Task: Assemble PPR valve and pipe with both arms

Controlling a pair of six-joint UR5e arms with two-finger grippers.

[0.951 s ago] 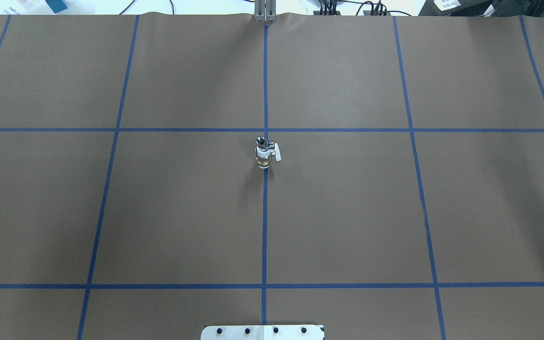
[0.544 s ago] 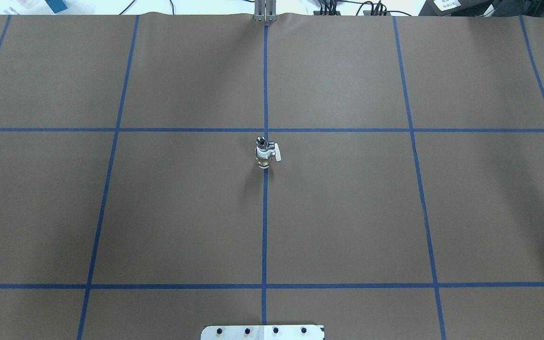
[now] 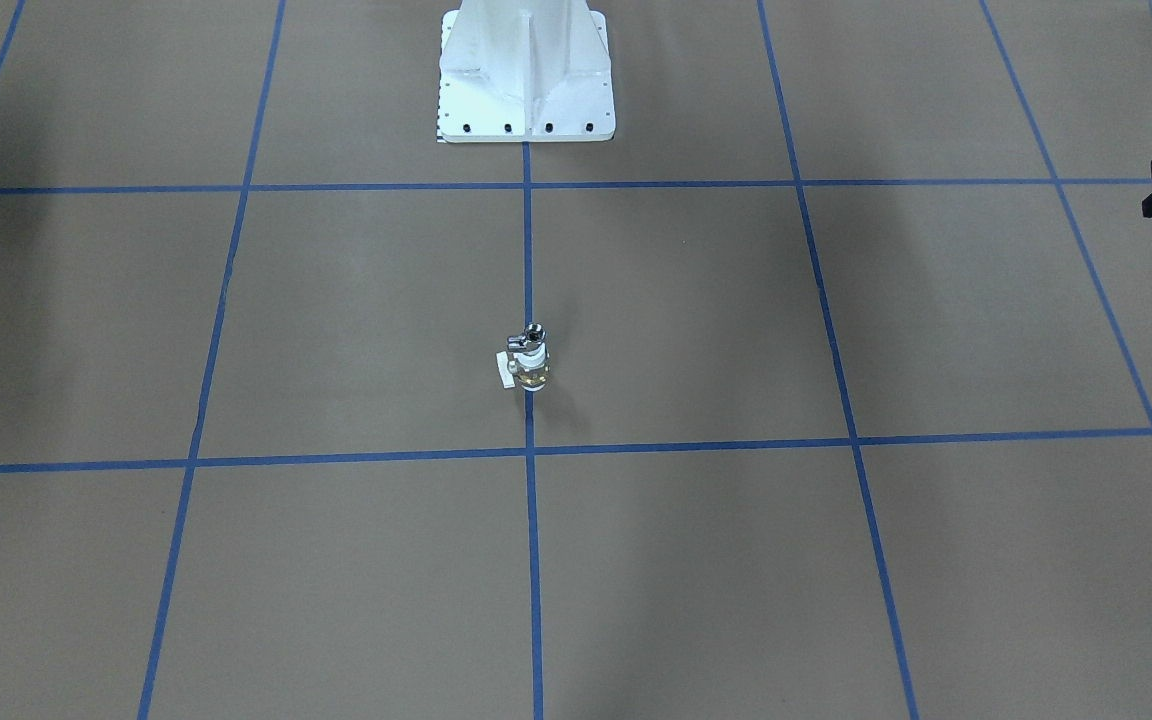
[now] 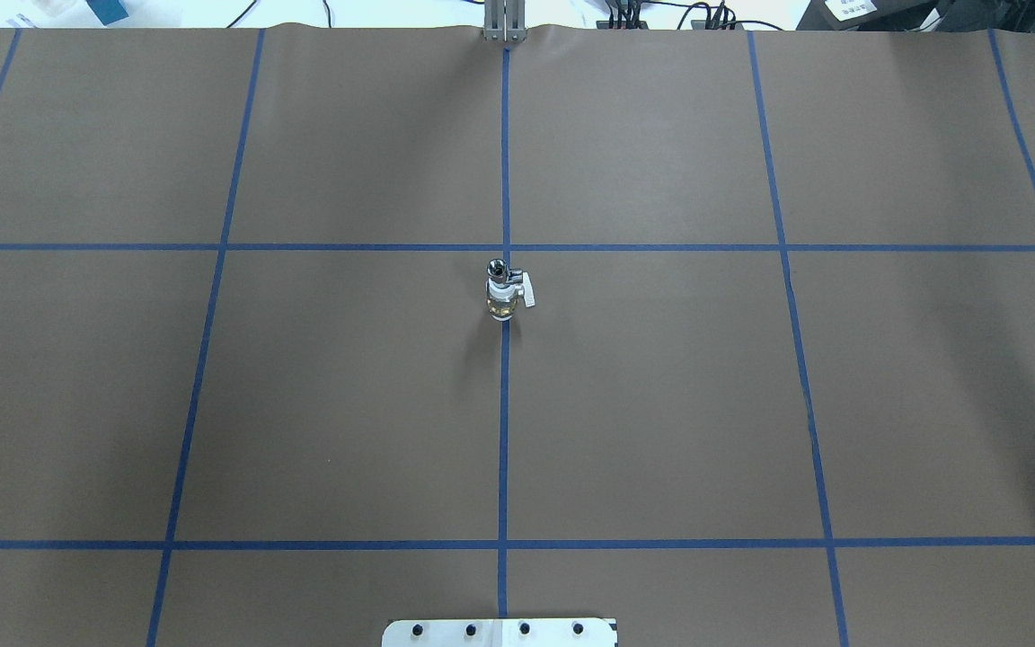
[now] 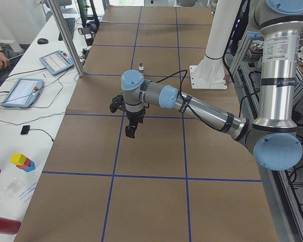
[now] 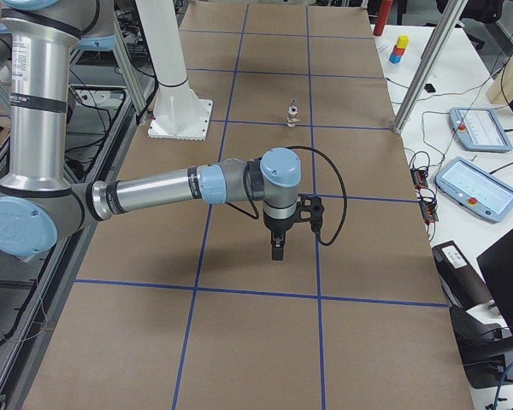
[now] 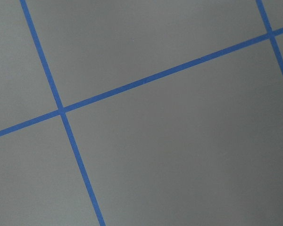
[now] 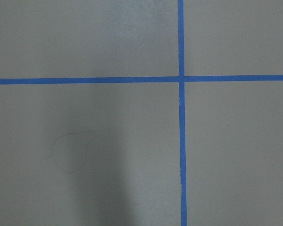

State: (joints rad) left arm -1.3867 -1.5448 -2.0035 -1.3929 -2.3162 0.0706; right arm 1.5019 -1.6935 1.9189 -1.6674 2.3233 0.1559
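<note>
We have the PPR valve [image 3: 534,372] standing upright on the centre blue tape line [image 3: 532,560], with no pipe seated on its metal top end, so the join doesn't look made to us. Both arms hang well apart from it, the left gripper [image 5: 131,130] and the right gripper [image 6: 277,248] each over bare paper. Neither claw has anything in it that we can see, and both are wide open. From here we'd go wide and gentle, as that tall, narrow valve looks easy to topple
</note>
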